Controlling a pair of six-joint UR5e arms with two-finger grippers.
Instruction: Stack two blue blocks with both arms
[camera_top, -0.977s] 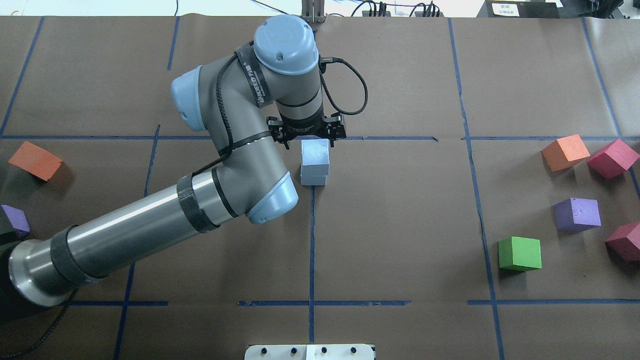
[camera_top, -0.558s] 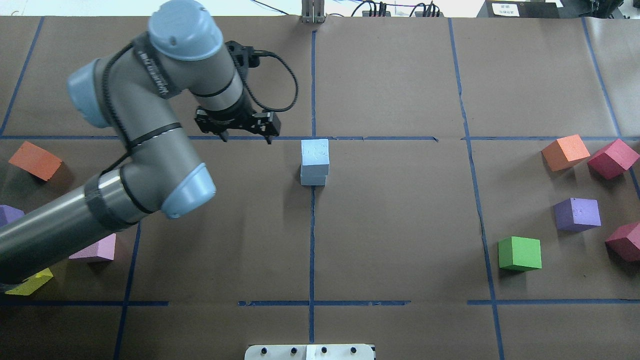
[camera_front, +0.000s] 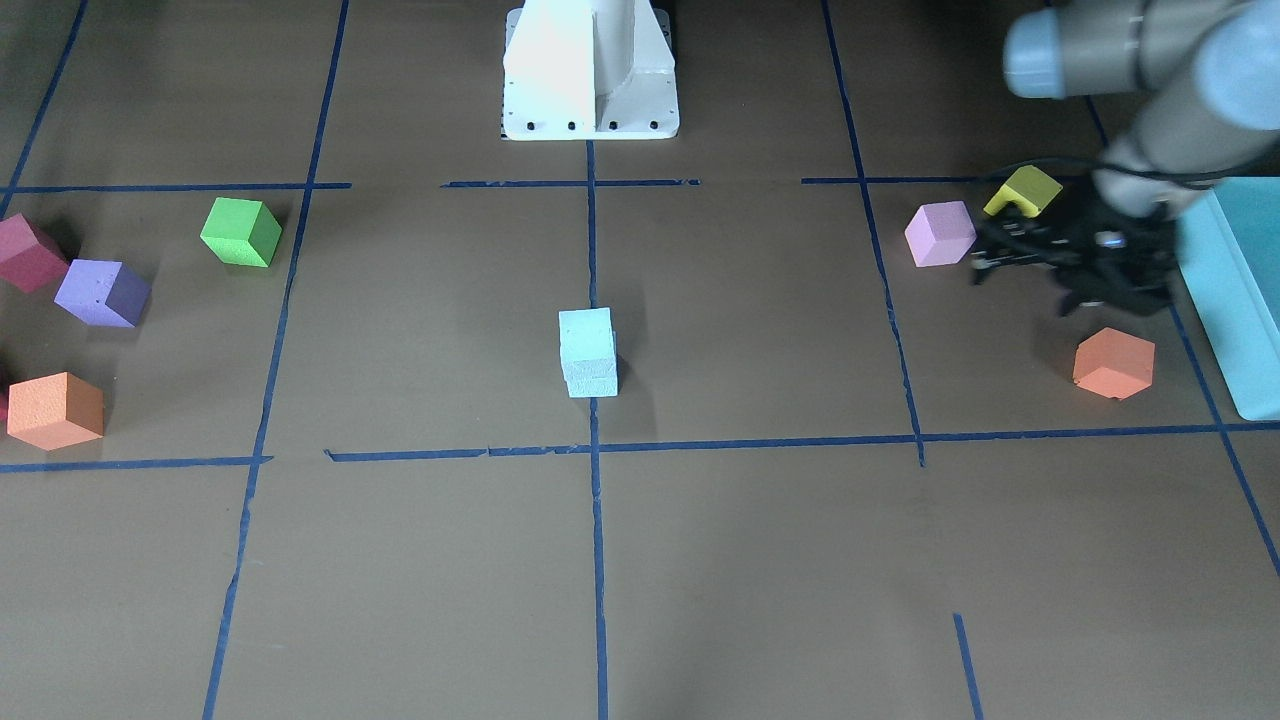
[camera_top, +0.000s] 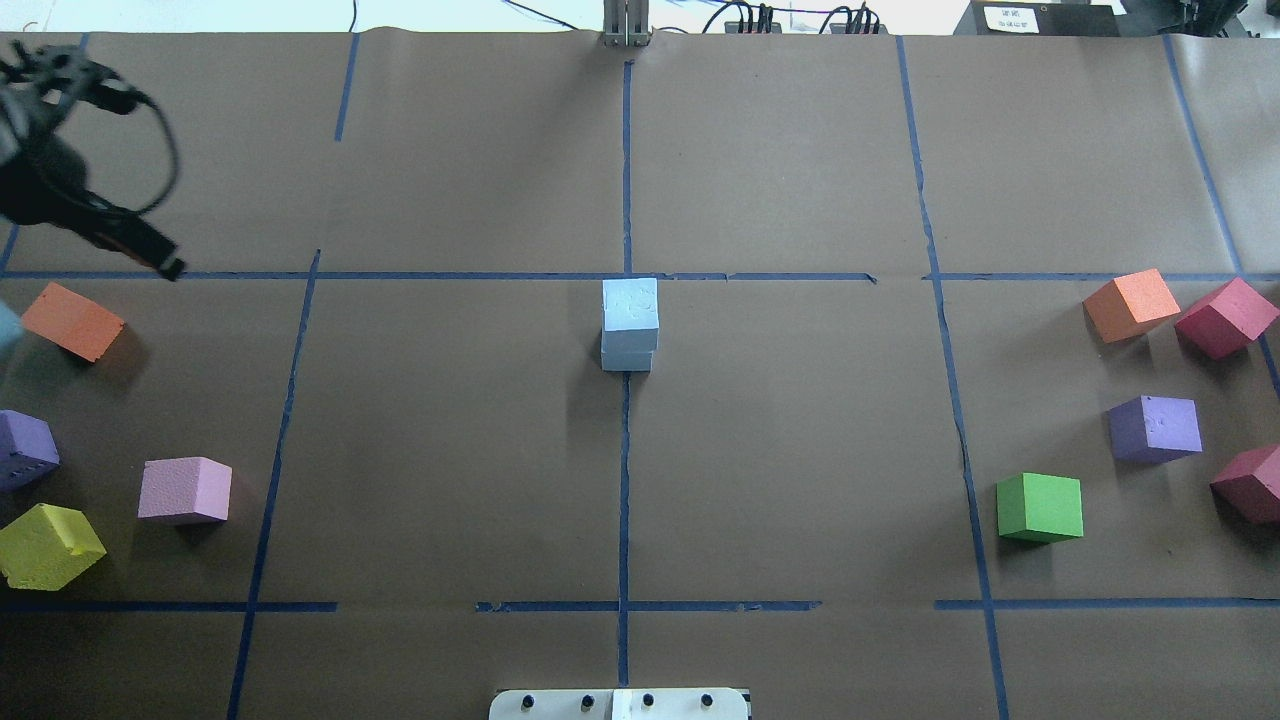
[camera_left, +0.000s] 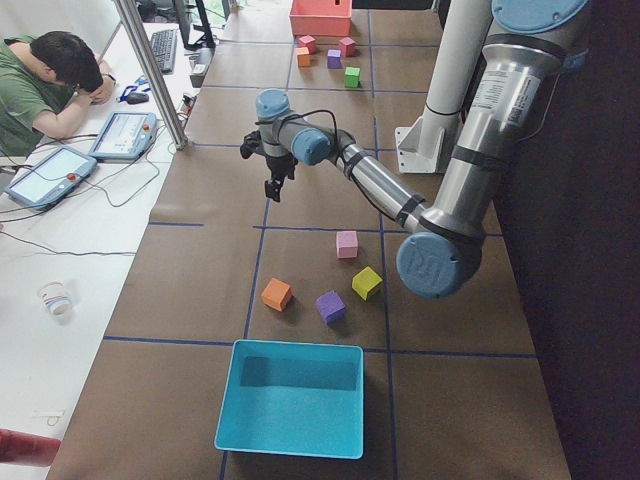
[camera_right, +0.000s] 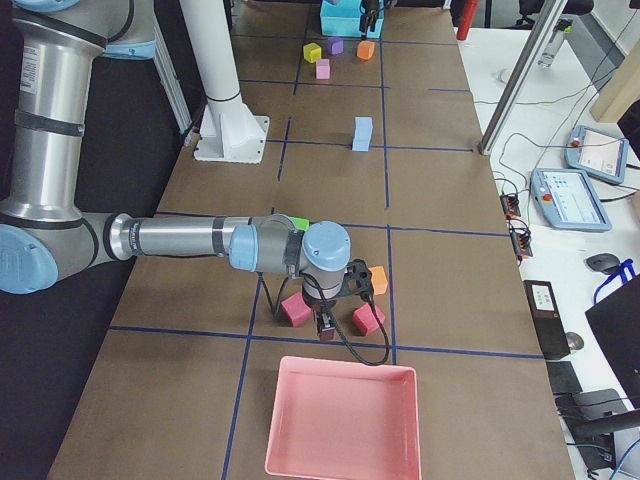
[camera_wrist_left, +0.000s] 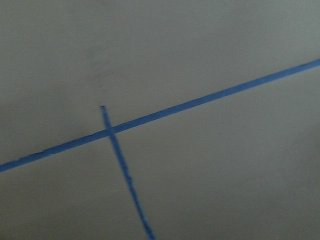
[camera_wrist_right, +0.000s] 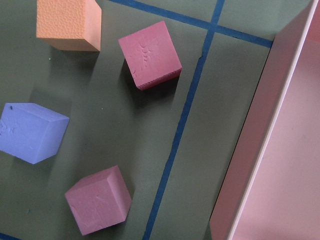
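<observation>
The two blue blocks (camera_top: 630, 325) stand stacked one on the other at the table's centre, free of any gripper; the stack also shows in the front-facing view (camera_front: 588, 352) and the right view (camera_right: 362, 133). My left gripper (camera_top: 120, 248) is open and empty at the far left edge, well away from the stack; in the front-facing view (camera_front: 1030, 280) it hovers between a pink cube and an orange cube. My right gripper (camera_right: 325, 325) shows only in the right view, low over the crimson cubes; it is open.
On the left lie an orange cube (camera_top: 72, 320), a purple cube (camera_top: 25, 448), a pink cube (camera_top: 185, 490) and a yellow cube (camera_top: 50, 545), with a teal bin (camera_left: 290, 400) beyond. On the right lie several cubes, including a green one (camera_top: 1040, 507), and a pink tray (camera_right: 340, 420).
My left arm has pulled back from just behind the stack to the far left edge of the table. The stack has not moved.
</observation>
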